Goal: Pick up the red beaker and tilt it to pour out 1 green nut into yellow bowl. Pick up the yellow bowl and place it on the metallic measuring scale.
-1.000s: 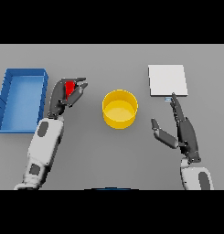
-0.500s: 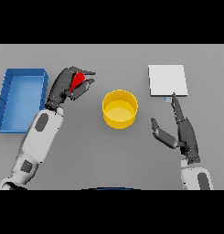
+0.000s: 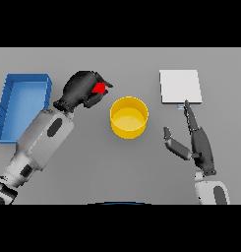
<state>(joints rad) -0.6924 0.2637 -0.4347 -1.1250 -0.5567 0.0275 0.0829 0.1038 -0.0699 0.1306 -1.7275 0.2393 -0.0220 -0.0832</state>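
The left hand (image 3: 81, 89) sits in the upper left-centre of the frame, its fingers curled tight around the red beaker (image 3: 99, 88). Only a small red patch of the beaker shows between the fingers; its rim, its tilt and any green nut inside are hidden. The beaker is held just to the left of the yellow bowl (image 3: 129, 116) and does not appear to be over the bowl's opening.

The yellow bowl stands upright at the centre of the frame, apart from both hands. I see no nut in it.

The metallic measuring scale (image 3: 180, 86) lies in the upper right as a flat pale square. The right hand (image 3: 196, 141) rests below it at lower right, fingers straight and spread, holding nothing; one fingertip reaches close to the scale's lower edge.

A blue tray (image 3: 23, 82) occupies the far left.

Handling assessment: the beaker looks small, rigid and light, nearly swallowed by the hand, so the wrap around its body seems adequate. Releasing one nut likely calls for a slow, shallow tilt. The bowl appears stiff, light and smooth-walled; a pinch over its rim, or a hold across its wall, seems the best purchase. It may slip under a loose hold.
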